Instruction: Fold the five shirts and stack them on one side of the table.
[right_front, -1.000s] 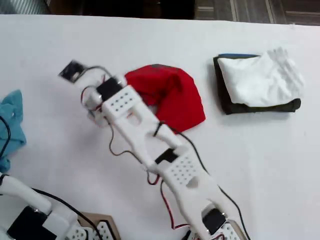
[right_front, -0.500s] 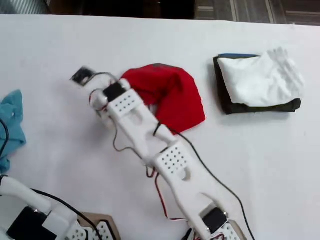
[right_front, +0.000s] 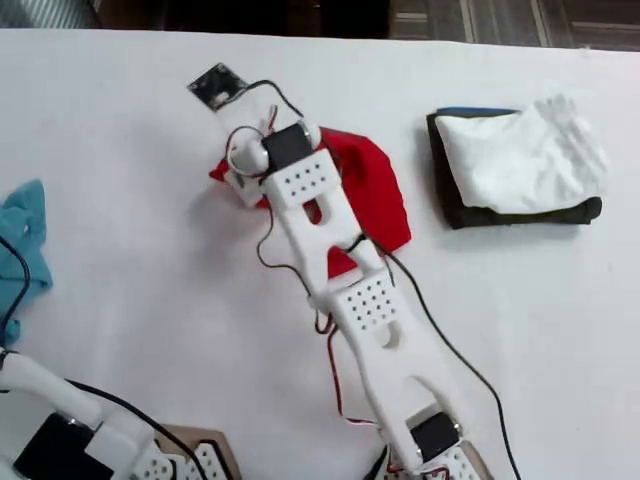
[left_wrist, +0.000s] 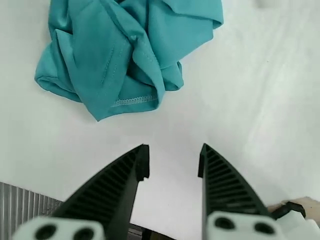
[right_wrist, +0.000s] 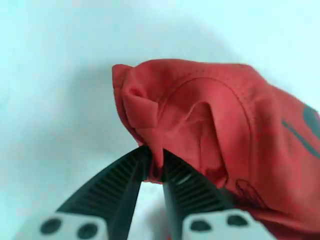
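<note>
The right arm's pincer (right_wrist: 154, 165) is clenched on a fold at the edge of the crumpled red cotton shirt (right_wrist: 200, 125), its two black ribbed fingers (right_wrist: 122, 180) pressed together with the red cloth caught between them; in the high view that arm stretches from the near edge of the white table (right_front: 120, 300) toward the middle, its wrist lying over the left part of the red shirt, which is bunched in a rounded heap with a dark printed mark on one side; the left arm's pincer (left_wrist: 172, 162) is released, its fingers spread with bare table showing between them, and it hangs just short of the rumpled teal knit shirt (left_wrist: 125, 50), which lies unfolded at the table's left edge; on the right side of the table, well apart from the red shirt, a folded white shirt (right_front: 520, 155) rests on top of a folded dark shirt (right_front: 470, 215), and a thin blue edge shows at the far side of that pile.
</note>
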